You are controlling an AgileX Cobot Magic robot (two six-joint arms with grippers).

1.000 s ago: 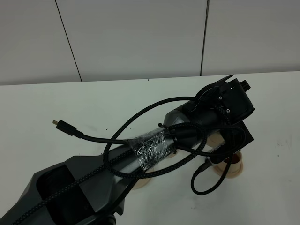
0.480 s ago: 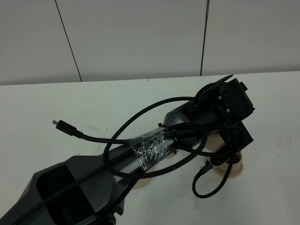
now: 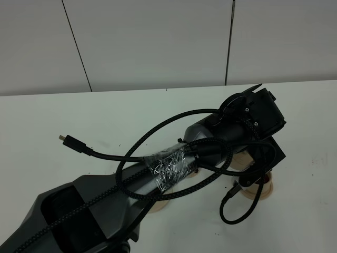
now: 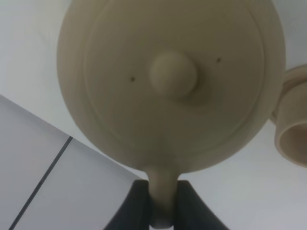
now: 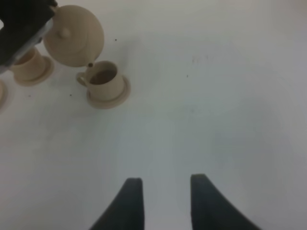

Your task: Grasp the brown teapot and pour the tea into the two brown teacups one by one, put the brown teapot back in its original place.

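One brown teapot [image 5: 74,36] hangs tipped in the air, its spout just over the first teacup [image 5: 104,76] — the left gripper [image 4: 163,203] pinches its handle. The second teacup [image 5: 25,60] sits close by. Each cup has its own small saucer [image 5: 122,96] — two in all. The right gripper [image 5: 165,201] is spread wide over the white table [image 5: 216,96], holding nothing.

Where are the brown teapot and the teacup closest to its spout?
brown teapot [image 4: 172,75], left wrist view, on the lid knob.
teacup closest to the spout [image 5: 108,88], right wrist view, on its side wall.
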